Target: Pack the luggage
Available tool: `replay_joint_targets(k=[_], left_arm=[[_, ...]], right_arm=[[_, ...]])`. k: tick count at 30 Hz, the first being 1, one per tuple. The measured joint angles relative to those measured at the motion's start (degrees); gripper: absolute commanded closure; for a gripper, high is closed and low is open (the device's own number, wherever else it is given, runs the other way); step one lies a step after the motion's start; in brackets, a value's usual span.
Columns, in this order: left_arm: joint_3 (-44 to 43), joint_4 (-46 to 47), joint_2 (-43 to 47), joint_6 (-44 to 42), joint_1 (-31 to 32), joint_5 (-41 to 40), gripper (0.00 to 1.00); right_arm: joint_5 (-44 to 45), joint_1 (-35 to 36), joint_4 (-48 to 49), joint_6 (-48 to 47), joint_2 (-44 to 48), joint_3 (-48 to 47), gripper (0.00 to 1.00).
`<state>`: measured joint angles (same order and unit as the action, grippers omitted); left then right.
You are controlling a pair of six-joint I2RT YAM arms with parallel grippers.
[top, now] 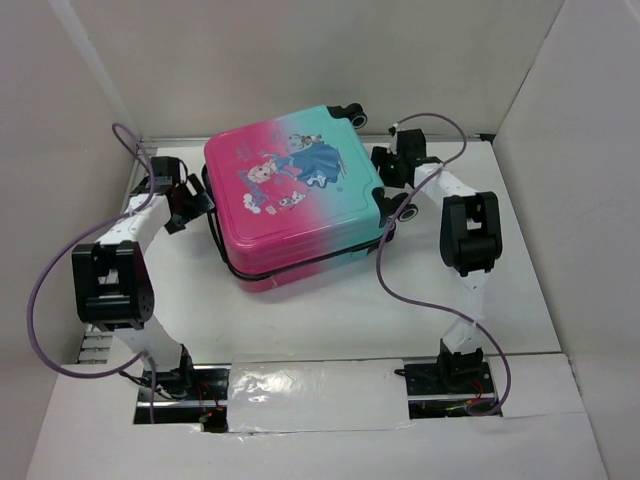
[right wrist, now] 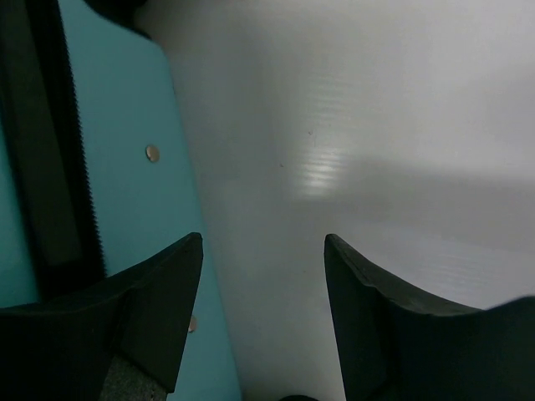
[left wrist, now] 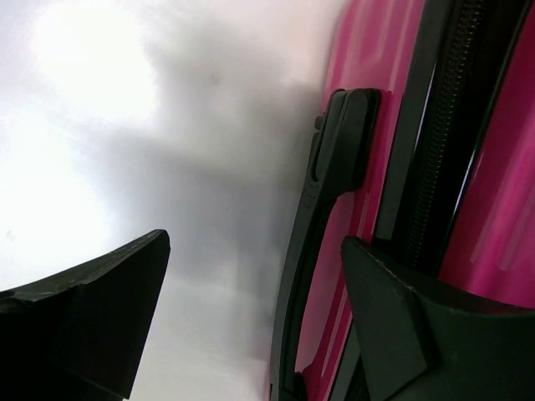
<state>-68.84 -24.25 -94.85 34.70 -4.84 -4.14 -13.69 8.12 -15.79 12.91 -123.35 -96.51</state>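
The luggage (top: 300, 205) lies flat in the middle of the white table with its lid down, pink on the left and teal on the right, cartoon figures on top. My left gripper (top: 192, 205) is open at its pink left side. In the left wrist view the black side handle (left wrist: 322, 209) lies between my open fingers (left wrist: 255, 251), and the right fingertip (left wrist: 393, 309) sits against the pink shell (left wrist: 493, 209) by the zipper. My right gripper (top: 385, 172) is open and empty at the teal right side. In the right wrist view it (right wrist: 263, 242) is over bare table, its left fingertip (right wrist: 167, 292) in front of the teal shell (right wrist: 125, 167).
White walls enclose the table on the left, back and right. Black wheels (top: 355, 115) (top: 405, 210) stick out at the luggage's right end. Purple cables (top: 40, 300) (top: 400, 290) loop beside each arm. A taped patch (top: 315, 392) covers the gap between the arm bases.
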Motion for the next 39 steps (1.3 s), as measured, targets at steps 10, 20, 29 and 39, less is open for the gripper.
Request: replay_joint_targets(k=[10, 20, 29, 39], left_arm=[[-13.44, 6.29, -12.55, -10.84, 2.08, 4.96, 0.04], [-16.63, 10.56, -15.19, -11.82, 3.52, 6.29, 0.04], [-16.28, 12.33, -10.27, -10.27, 3.52, 7.21, 0.04], [-16.22, 12.28, -5.2, -10.54, 3.52, 5.42, 0.03]], right_arm=[[9.99, 1.81, 8.17, 2.75, 14.58, 24.17, 0.33], [19.87, 4.52, -0.44, 2.84, 20.92, 27.89, 0.31], [23.43, 5.62, -8.13, 1.53, 19.82, 20.57, 0.3], [26.45, 6.14, -15.58, 0.02, 12.31, 7.58, 0.29]])
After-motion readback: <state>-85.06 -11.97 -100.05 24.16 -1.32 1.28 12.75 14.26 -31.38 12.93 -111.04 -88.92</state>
